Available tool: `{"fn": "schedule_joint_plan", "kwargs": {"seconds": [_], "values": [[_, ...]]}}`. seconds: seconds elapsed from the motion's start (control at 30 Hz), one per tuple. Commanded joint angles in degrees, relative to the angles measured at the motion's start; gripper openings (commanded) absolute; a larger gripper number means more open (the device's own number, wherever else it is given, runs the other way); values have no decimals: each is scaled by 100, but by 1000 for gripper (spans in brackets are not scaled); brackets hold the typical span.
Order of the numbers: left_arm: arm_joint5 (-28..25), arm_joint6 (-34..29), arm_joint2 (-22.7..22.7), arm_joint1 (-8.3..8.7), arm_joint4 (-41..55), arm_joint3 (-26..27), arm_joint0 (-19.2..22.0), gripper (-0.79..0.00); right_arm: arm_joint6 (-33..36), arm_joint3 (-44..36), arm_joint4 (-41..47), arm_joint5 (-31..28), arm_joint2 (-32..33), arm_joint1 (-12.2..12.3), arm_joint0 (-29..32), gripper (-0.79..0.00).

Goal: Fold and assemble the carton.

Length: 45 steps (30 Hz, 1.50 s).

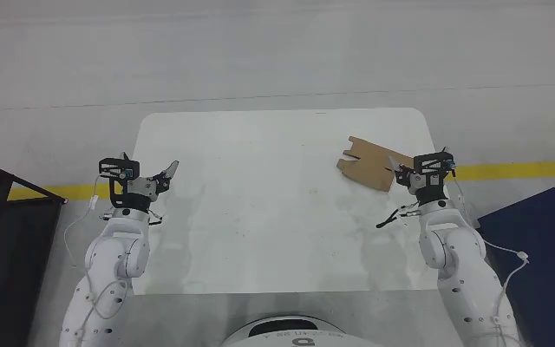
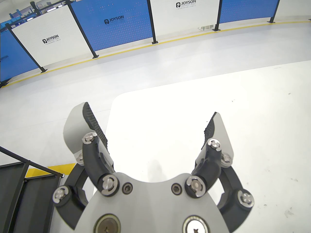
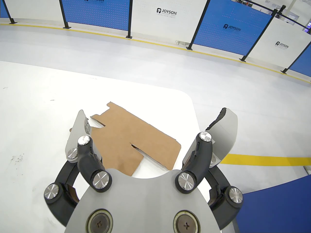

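Note:
A flat brown carton (image 1: 368, 163) blank lies unfolded on the white table (image 1: 277, 225), near its far right corner. My right gripper (image 1: 422, 165) hovers open at the carton's right end. In the right wrist view, the carton (image 3: 131, 134) lies under and between the fingers of the right gripper (image 3: 153, 112), one finger over the cardboard and the other past the table's edge. My left gripper (image 1: 147, 166) is open and holds nothing at the table's left edge, far from the carton. Seen from the left wrist, the left gripper (image 2: 150, 111) straddles the rounded corner of the table (image 2: 194, 103).
A black metal frame (image 1: 17, 199) stands on the floor just left of the table, also seen as the frame (image 2: 24, 190) by the left wrist. A blue panel (image 1: 520, 225) stands off the right side. The table's middle and front are bare.

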State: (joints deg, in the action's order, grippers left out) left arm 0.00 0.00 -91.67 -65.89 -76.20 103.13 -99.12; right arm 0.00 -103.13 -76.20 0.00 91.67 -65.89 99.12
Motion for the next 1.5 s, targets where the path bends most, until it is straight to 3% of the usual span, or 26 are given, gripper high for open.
{"fn": "schedule_joint_plan", "kwargs": {"seconds": [0.0,0.4,0.53,0.67,1.03,1.1,1.17,1.3,1.4,1.47], "values": [[0,0,0,0,0,0,0,-1,0,0,0,0,0,0,0,-1],[0,0,0,0,0,0,0,-1,0,0,0,0,0,0,0,0],[0,0,0,0,0,0,0,0,438,333,-76,-411,48,31,-170,0],[0,0,0,0,0,0,0,0,352,479,-277,-560,113,47,-73,0],[0,0,0,0,0,0,0,0,398,403,-361,-509,170,49,-22,0],[0,0,0,0,0,0,0,0,904,625,-527,-620,18,51,-324,0],[0,0,0,0,0,0,0,0,1211,809,-448,-1166,-45,72,-562,0],[0,0,0,0,0,0,0,0,1263,761,-1129,-1982,359,201,-375,0],[0,0,0,0,0,0,0,0,1230,431,-1362,-2487,716,277,-42,-403],[0,0,0,0,0,0,0,0,1155,156,-1497,-2776,979,320,221,-456]]}}
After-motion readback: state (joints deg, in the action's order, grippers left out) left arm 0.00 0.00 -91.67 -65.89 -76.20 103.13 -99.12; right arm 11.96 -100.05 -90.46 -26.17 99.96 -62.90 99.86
